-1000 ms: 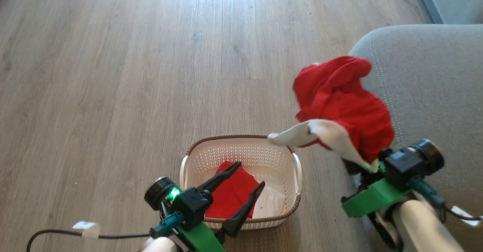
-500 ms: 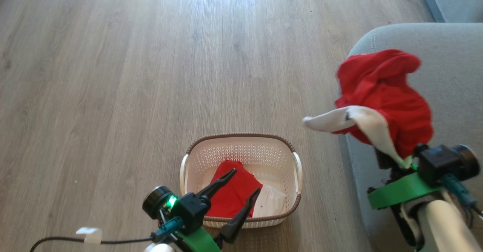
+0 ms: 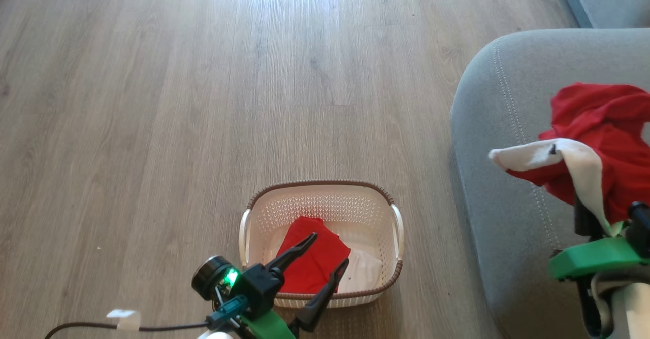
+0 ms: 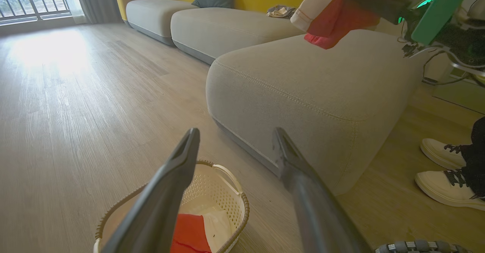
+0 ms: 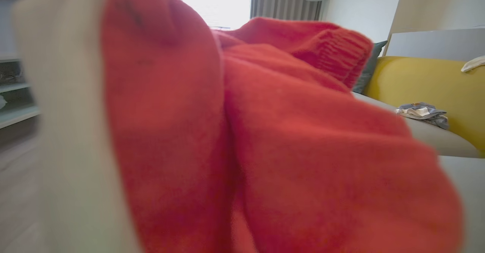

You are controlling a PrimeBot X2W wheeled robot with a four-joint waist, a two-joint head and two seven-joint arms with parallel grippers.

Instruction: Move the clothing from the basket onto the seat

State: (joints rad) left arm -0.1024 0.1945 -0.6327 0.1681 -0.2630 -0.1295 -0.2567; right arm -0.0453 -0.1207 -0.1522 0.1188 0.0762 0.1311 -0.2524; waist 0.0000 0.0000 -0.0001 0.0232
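So one red garment (image 3: 599, 121) is seen pinched in the right fingers (image 3: 583, 218) and held above the grey seat (image 3: 508, 100) at 3 o'clock, while the other red piece (image 3: 316, 269) is found lying in the basket (image 3: 325, 183) at 6 o'clock, under the spread left fingers (image 3: 292, 251).

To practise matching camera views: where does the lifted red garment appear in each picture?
Head view: lifted red garment at the right edge, over the grey seat.
Left wrist view: top right, above that seat.
Right wrist view: close up, across the frame.
Shared landmark: its white band, left of the red in every view.
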